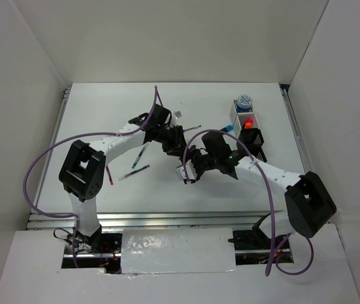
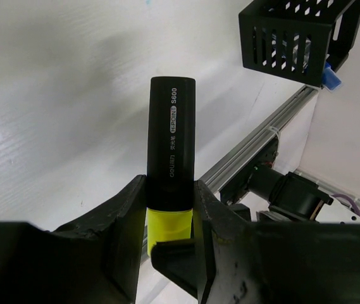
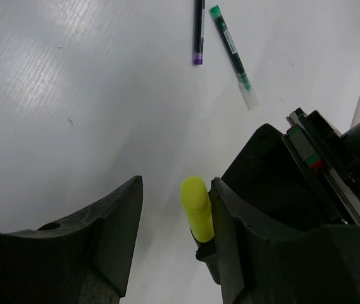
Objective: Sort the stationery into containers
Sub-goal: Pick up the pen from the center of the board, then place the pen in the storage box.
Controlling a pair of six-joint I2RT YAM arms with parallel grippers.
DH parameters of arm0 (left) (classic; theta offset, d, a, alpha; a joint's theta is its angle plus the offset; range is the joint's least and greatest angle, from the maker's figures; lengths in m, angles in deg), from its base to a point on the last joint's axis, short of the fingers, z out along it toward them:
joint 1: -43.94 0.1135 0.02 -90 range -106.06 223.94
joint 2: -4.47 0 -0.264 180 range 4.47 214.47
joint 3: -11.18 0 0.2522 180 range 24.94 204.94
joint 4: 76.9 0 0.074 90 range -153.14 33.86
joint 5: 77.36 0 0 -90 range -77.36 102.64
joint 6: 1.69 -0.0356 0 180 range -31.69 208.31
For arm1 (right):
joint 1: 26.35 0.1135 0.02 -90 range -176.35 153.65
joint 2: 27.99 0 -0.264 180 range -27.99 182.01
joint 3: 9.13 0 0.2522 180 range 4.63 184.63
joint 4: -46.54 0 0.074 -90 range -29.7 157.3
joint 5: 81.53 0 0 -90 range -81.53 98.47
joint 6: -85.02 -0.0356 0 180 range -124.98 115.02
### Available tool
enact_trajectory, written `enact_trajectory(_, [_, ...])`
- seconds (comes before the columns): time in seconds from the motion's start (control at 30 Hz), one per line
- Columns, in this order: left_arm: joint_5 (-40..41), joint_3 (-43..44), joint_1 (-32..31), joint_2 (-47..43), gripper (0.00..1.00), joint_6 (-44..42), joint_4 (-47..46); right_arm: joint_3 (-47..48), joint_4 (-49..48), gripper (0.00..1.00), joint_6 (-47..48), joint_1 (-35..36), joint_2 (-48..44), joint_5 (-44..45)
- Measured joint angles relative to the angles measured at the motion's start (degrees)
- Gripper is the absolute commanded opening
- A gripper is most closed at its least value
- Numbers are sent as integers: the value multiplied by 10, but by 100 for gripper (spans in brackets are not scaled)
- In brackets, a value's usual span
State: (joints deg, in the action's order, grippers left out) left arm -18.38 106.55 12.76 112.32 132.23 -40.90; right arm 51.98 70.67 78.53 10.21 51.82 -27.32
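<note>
Yellow-capped highlighter (image 2: 171,145) is clamped in the left gripper (image 2: 169,190), jaws narrow and pinching right at the cap/body seam, black barrel sticking out forward over the white table (image 2: 53,114). Right gripper (image 3: 175,183) is part open. The yellow end of the same highlighter (image 3: 195,206) sits between its fingers against the one on the right of the wrist view, with daylight on the other side; can't tell if it's actually supported there. Top view: both grippers mid-table, meeting at the same highlighter. The row of mesh bins (image 1: 257,147) is at the far right, with orange and pink caps (image 1: 248,123) showing in one and a tape roll (image 1: 243,101) at the far end. My read: the step in hand is handing the highlighter from the left gripper to the right. The grip is short and off-centre, so the barrel can pivot: slow wrist moves, no hard stops. The right arm lies between the left gripper and the bins, so let it take the highlighter, and don't open the left before the right has closed. Then come over the bin with the right barrel-down and get the tip inside the rim before opening, so it doesn't bounce off the mesh edge. Loose pens (image 3: 197,25) lie on the table, so travel high enough not to drag them.
</note>
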Motion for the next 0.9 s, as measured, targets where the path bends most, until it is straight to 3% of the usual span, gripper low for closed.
enact_trajectory(0.13, [2,0,-1,-6,0,0,0,0,-15,45,7,-2,5,3])
enact_trajectory(0.23, [2,-1,-1,-7,0,0,-2,0,-30,32,13,-2,7,6])
enact_trajectory(0.33, [2,-3,-1,-7,11,-1,-5,-2,-43,19,18,-2,7,9])
enact_trajectory(0.43, [1,-4,0,-8,31,-3,-12,-17,-79,8,21,-2,7,11])
enact_trajectory(0.47, [1,-5,0,-8,55,-4,-14,-24,-91,6,23,-2,6,12])
enact_trajectory(0.5, [1,-8,0,-8,71,-4,-17,-31,-103,4,24,-2,5,11])
enact_trajectory(0.53, [-2,-11,0,-8,99,-3,-23,-37,-107,3,23,-2,3,11])
enact_trajectory(0.77, [1,-2,-1,-25,99,-20,-11,-58,-103,1,14,-6,-47,8])
enact_trajectory(0.9, [39,49,12,-29,99,-78,13,-57,-104,0,-73,-26,-134,-17])
